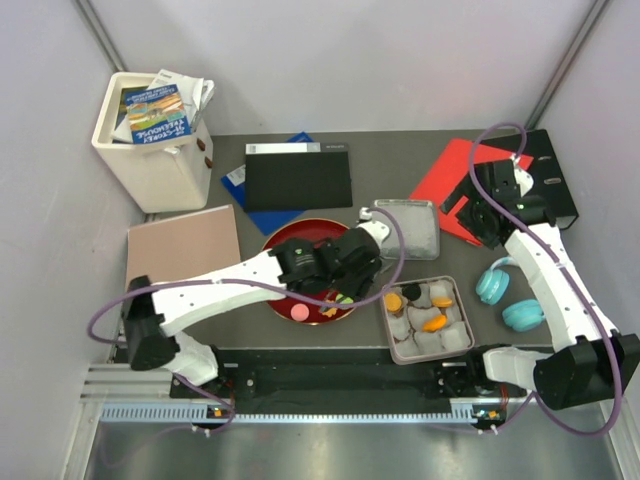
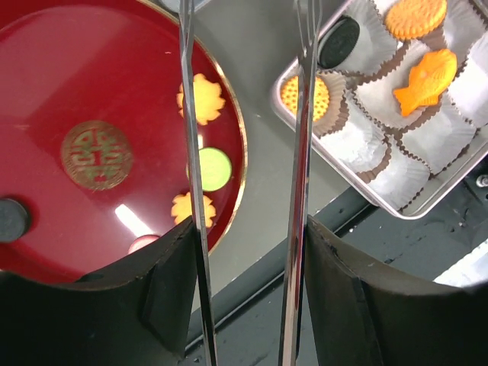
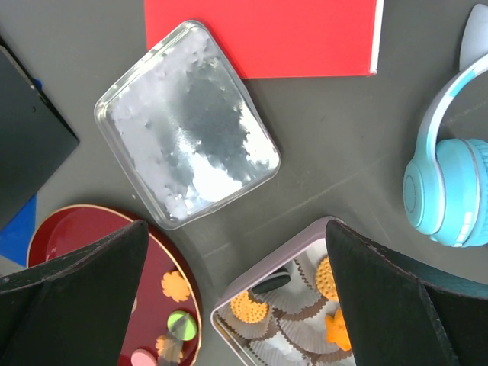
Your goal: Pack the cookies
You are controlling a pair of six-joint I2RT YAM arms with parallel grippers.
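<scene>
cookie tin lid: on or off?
Off. The lid lies flat on the table, apart from the tin, whose paper cups and cookies show uncovered.

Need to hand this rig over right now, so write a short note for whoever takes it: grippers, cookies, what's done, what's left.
Left gripper: open, empty, hanging over the red plate's edge, beside the tray.
Right gripper: open, empty, up by the clear lid.
Done: four cookies sit in the tray's paper cups: two round orange ones, a black one, an orange fish.
Left: five on the plate: two orange flowers, a green round, a pink one, a dark round piece. The lid lies off the tray, on the table.
</scene>
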